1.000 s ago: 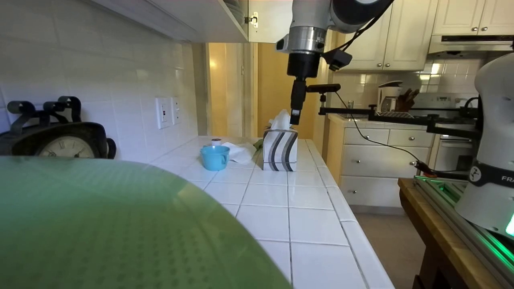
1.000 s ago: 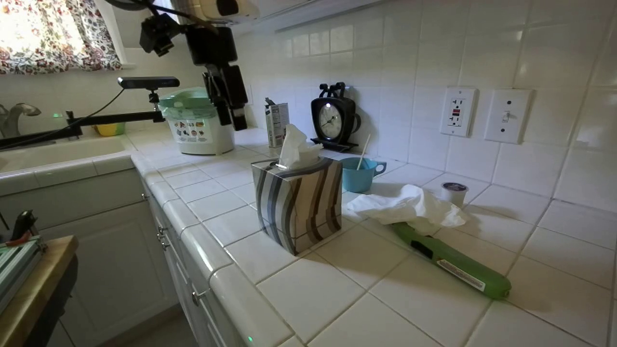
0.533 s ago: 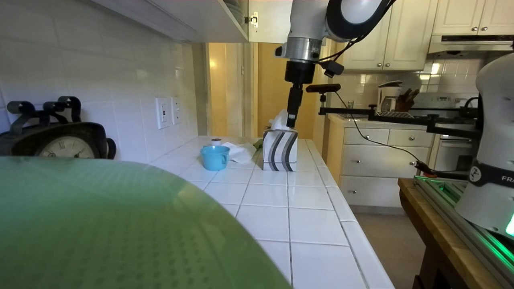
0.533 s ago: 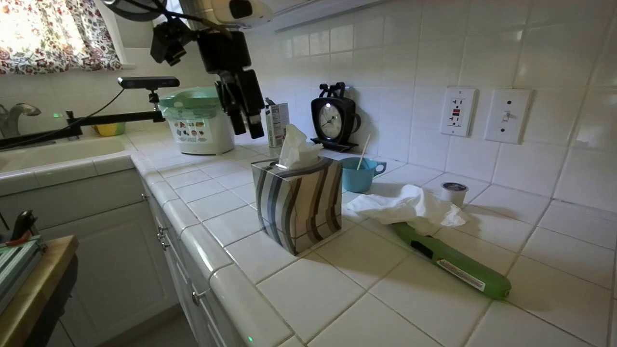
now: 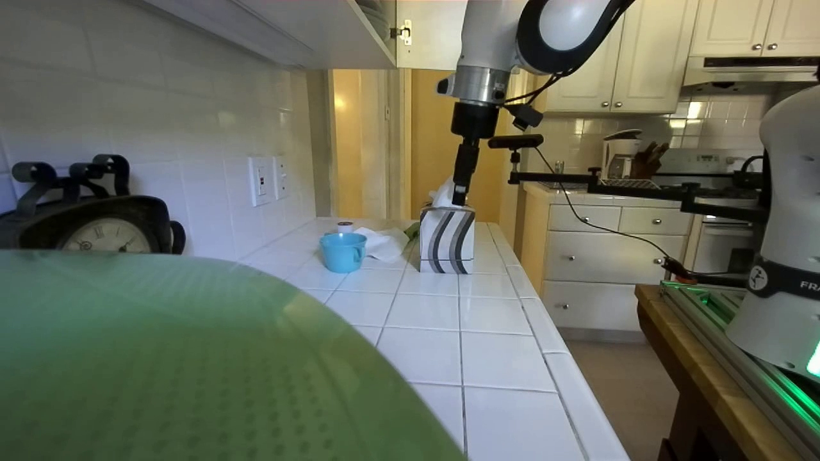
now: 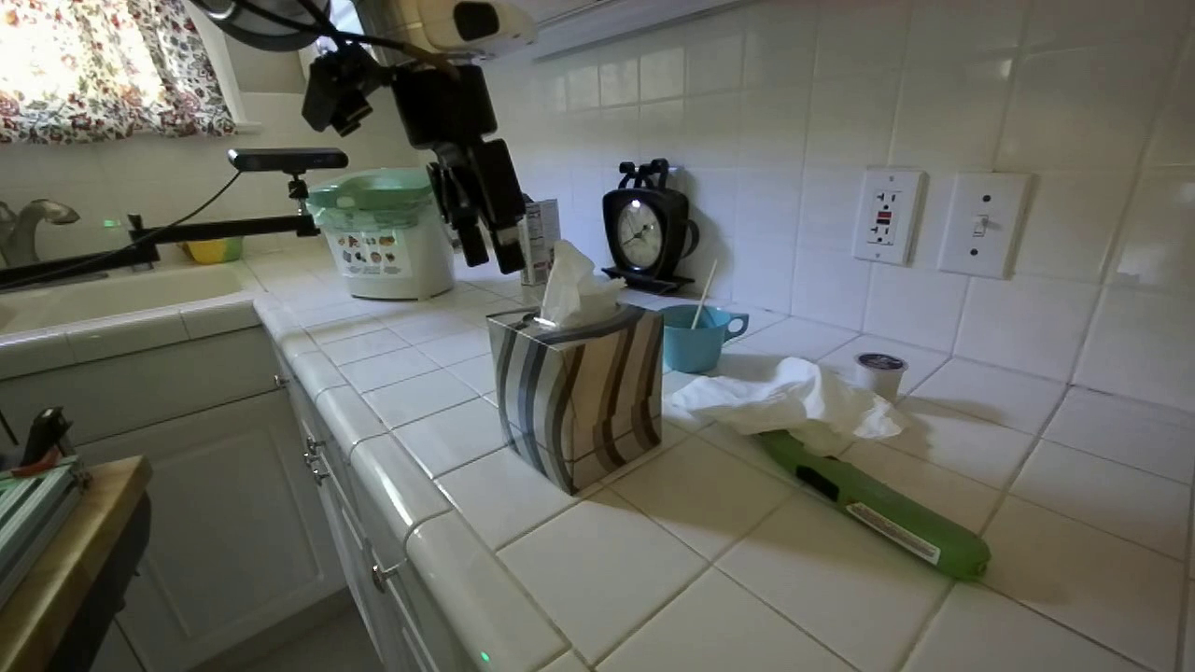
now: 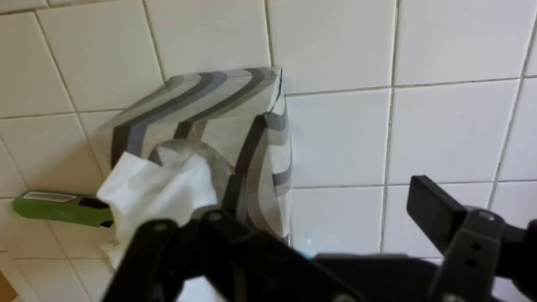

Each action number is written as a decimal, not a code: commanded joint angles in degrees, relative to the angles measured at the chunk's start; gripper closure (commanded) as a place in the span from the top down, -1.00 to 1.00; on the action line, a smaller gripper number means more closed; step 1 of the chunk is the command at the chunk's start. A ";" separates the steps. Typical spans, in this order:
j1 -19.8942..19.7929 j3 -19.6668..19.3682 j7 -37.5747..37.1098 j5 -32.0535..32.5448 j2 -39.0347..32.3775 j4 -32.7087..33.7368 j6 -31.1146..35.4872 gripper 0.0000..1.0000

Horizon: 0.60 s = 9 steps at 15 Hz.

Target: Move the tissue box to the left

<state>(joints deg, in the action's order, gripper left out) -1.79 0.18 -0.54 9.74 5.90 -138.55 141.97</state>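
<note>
Well apart from the cube-shaped, dark-and-white-striped cardboard tissue box [image 6: 579,401], my smooth white arm base [image 5: 794,224] shows the letters "FRA". Near the box: slim green tool [image 6: 882,495], plastic-looking, white label [image 6: 893,533] too small to read; smooth turquoise cup [image 6: 691,345]. Box upright on glossy white tile [image 6: 635,597], soft paper tissue [image 6: 571,289] poking up. My black gripper [image 6: 493,259] slants down near box top, fingers [image 7: 436,209] spread wide apart.

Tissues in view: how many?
2: the white tissue poking from the tissue box, and what looks like a crumpled tissue on the counter at one end of the green tool. More could be hidden inside the box or in the folds.
</note>
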 commanded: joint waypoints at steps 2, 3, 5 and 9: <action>-0.11 -1.10 1.66 -1.47 -3.26 1.39 1.95 1.00; -0.13 -1.46 2.21 -2.25 -3.95 1.61 2.62 1.00; -0.24 -1.95 2.43 -2.38 -5.07 1.91 4.33 1.00; -0.27 -2.38 3.78 -2.46 -6.73 2.74 8.52 1.00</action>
<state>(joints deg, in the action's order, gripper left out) -1.92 -2.09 -0.02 9.07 0.51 -136.94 148.28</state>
